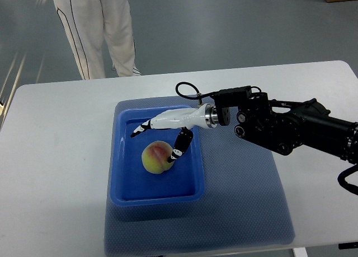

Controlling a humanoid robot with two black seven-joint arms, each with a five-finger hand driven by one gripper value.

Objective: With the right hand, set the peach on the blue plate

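Obs.: the round yellow-pink peach (pixel 157 157) lies inside the rectangular blue plastic plate (pixel 124 197), a shallow tray with raised walls, roughly at its middle and a little toward the left wall. The plate sits on a blue-grey textured mat (pixel 246 212), which lies on the white table (pixel 50 173).

Your right hand (pixel 168 131), white with black fingertips, reaches in from the right over the plate's far half. Its fingers are spread: one long finger (pixel 142 128) points left above the peach and clear of it, while the thumb (pixel 180 146) drops down to the peach's right flank. Whether the thumb tip touches the skin or sits just beside it cannot be told from this view. Nothing is gripped; the hand is released. The left arm is not in view.

Judgement: the peach appears already set down on the plate, so the step in hand is most likely the release and pull-away.

Procedure notes for you:
- Keep the fingers splayed; do not let them curl as you lift, or the thumb may drag the fruit.
- Move the thumb away from the peach first, then raise the hand straight up before drawing back to the right.
- Clear the plate's right wall with margin; a knock there could shift the plate on the mat.
- A round fruit may roll on the flat floor; watch it settle.

A person in white trousers (pixel 100 33) stands beyond the table's far edge, well apart from the work.
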